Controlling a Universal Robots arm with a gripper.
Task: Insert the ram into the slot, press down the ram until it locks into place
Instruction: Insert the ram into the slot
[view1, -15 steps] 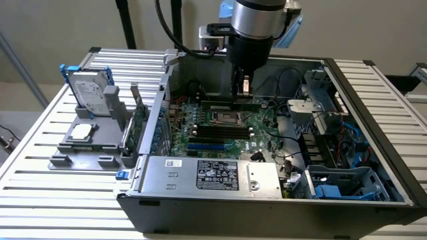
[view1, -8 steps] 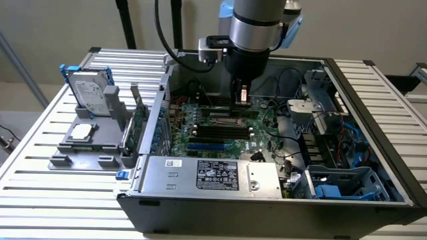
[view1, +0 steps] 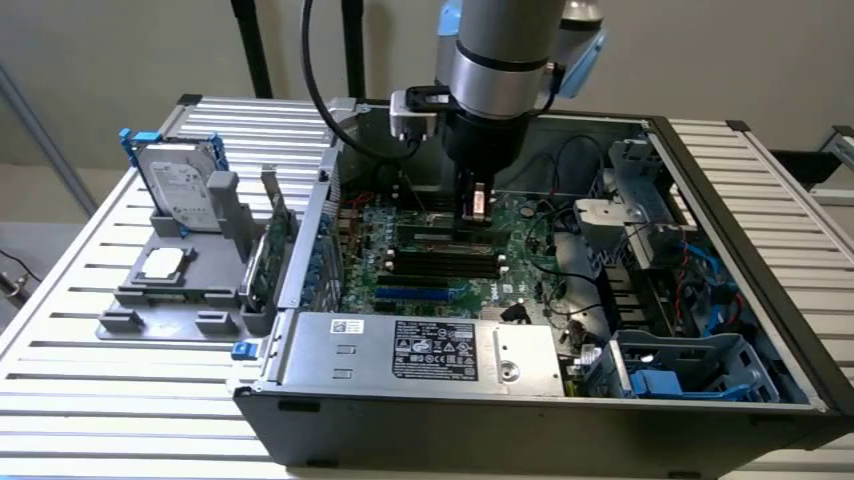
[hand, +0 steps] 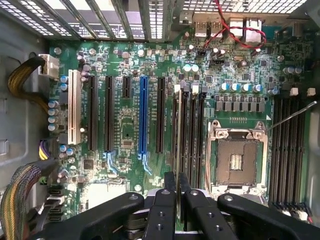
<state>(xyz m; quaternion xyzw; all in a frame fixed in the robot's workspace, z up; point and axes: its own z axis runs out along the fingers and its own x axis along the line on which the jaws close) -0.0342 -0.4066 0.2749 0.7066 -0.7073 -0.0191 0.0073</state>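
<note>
Table (view1: 80, 420): a slatted metal top is seen, and the open computer case (view1: 534, 420) is carried on it.
Power box (view1: 427, 350): it is set along the case's nearest wall, with a label stuck on top.
Tray (view1: 160, 290): a grey holder is laid on the table at the exterior view's left, with a hard drive (view1: 180, 190) propped up at its far end.
Blue socket (hand: 143, 115): it is flanked by black card sockets on the green board (hand: 125, 60).
Slot (hand: 184, 135): it is found in the row of black sockets just beside the processor socket (hand: 236, 160).
Ram (hand: 178, 140): it is held edge-on, lined up along the slot's row; whether it is touching the slot cannot quite be told.
Gripper (hand: 178, 180): it is clenched on the ram, with one finger pressed to each face.
Arm (view1: 501, 60): it is pointed straight down into the case.
</note>
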